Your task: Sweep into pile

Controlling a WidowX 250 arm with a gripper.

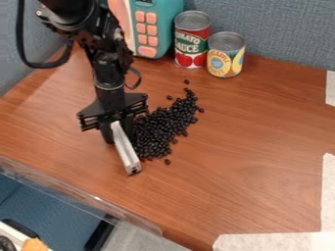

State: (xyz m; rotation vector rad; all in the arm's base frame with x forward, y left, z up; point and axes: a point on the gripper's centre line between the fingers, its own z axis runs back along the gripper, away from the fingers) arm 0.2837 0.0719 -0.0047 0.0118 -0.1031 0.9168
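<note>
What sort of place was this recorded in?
Probably an office or lab cubicle set up for robot trials: a grey-blue fabric partition stands behind a wood-look work surface, with pale tape laid along its edges and a teal toy with pink buttons.

Your gripper (pixel 120 138) points down, its two fingers held close, one on either side of its middle. Your wrist (pixel 108 87) sits right above it, nearly upright. Higher above the gripper, your arm (pixel 72 12) slants off to one side, and a black cable (pixel 21 37) loops out beside it.
</note>
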